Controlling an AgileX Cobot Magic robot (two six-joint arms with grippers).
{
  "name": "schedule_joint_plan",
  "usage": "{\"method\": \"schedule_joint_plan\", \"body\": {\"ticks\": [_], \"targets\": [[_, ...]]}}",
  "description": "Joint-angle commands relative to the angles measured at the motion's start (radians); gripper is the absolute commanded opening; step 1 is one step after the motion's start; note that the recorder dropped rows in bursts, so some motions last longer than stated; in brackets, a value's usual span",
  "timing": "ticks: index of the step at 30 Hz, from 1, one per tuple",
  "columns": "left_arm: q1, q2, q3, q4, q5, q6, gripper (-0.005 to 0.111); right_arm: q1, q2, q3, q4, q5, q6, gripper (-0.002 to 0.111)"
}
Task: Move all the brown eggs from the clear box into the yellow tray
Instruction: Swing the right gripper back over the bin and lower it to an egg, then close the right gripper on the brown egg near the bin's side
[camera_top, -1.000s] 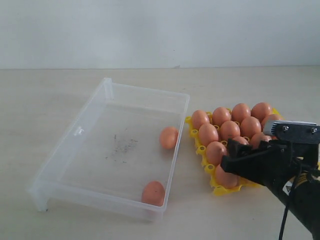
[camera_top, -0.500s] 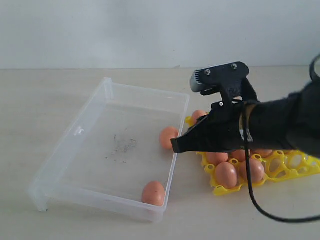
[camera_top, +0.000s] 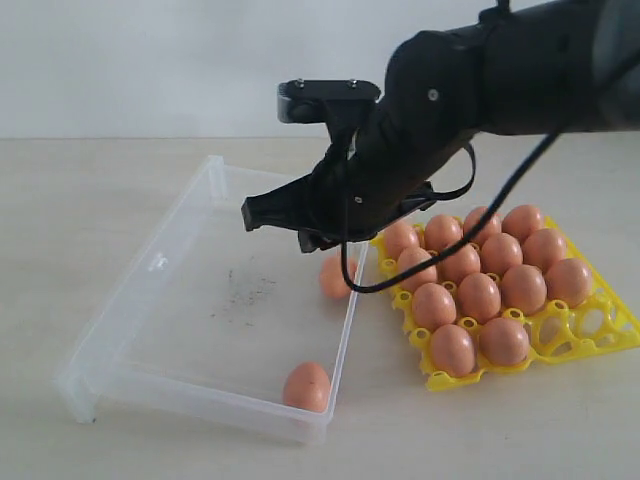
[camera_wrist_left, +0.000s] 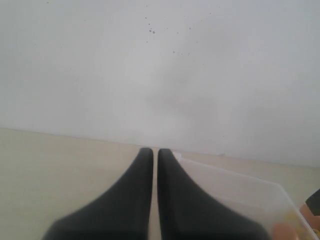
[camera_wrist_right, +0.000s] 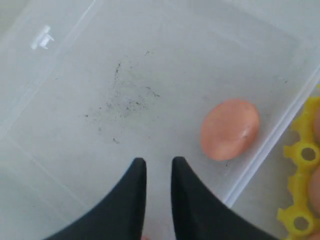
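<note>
My right gripper (camera_wrist_right: 154, 161), on its black arm, reaches across from the tray side and hangs over the shallow, transparent, rectangular plastic box (camera_top: 200, 320). Its two dark fingers are parted by a narrow gap, and nothing lies between them: I hold no egg.

Right wrist view: beyond my fingertips are the dark scuffs (camera_wrist_right: 122, 100) on the box floor and a small glint of light on the box's side wall. One smooth orange-brown oval egg (camera_wrist_right: 230, 129) lies on the floor close against the wall nearest the tray. It is off to one side of my fingers and clear of them.

Exterior view: a second brown egg (camera_top: 307, 386) rests in the box's near corner on the tray side, well apart from the first. The bright yellow openwork plastic egg tray (camera_top: 432, 379) stands just beside the box on the pale table (camera_top: 90, 190). Fourteen brown eggs (camera_top: 479, 296) sit in its cups. The two cups at the right end of the nearest row are unfilled.

Left wrist view: my left gripper (camera_wrist_left: 155, 151) has its fingers drawn together to a thin slit, with nothing in them. It faces a white wall (camera_wrist_left: 160, 75) above the table's edge.
</note>
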Motion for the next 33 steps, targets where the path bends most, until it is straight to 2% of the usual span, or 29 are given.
{"method": "schedule_joint_plan", "body": {"ticks": [1,3,4,17,33], "targets": [[-0.008,-0.003,-0.003,-0.011,-0.016,-0.007,0.004,-0.001,0.096,-0.108,0.010,0.093,0.056,0.040],[-0.008,-0.003,-0.003,-0.011,-0.016,-0.007,0.004,-0.001,0.135,-0.141,0.010,0.093,0.112,0.052],[-0.008,-0.003,-0.003,-0.011,-0.016,-0.007,0.004,-0.001,0.151,-0.153,0.010,0.093,0.131,0.054],[-0.008,-0.003,-0.003,-0.011,-0.016,-0.007,0.004,-0.095,0.226,-0.199,-0.005,0.156,0.219,0.054],[-0.008,-0.003,-0.003,-0.011,-0.016,-0.007,0.004,-0.100,0.310,-0.199,-0.039,0.136,0.256,0.054]]}}
